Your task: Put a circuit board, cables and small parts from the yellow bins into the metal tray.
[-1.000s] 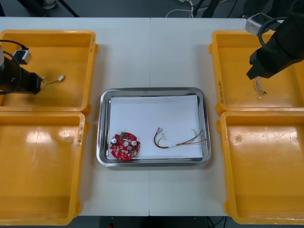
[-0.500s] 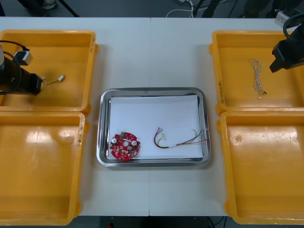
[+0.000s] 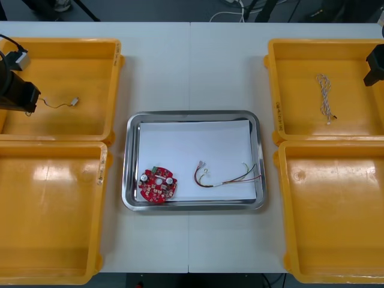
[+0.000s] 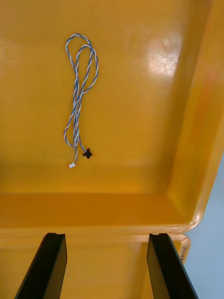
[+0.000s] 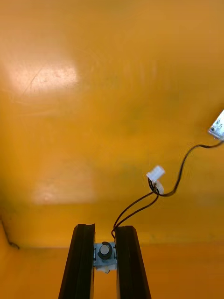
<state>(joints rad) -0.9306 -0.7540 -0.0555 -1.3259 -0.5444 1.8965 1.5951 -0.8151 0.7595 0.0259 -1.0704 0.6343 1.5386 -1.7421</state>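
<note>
Here, the left gripper pinches the small metal part at the end of the black cable, whose wire trails over the bin floor; from the front that grip hides under the arm in the far left bin. The right gripper stands spread at the far right bin's edge, the twisted cable loose beyond it. The tray holds the board and a red-yellow cable mid-table; dark floor lies beyond

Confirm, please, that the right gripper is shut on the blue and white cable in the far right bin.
No: the right gripper is open and empty; the blue and white cable lies loose in the far right bin, as the right wrist view shows.
</note>
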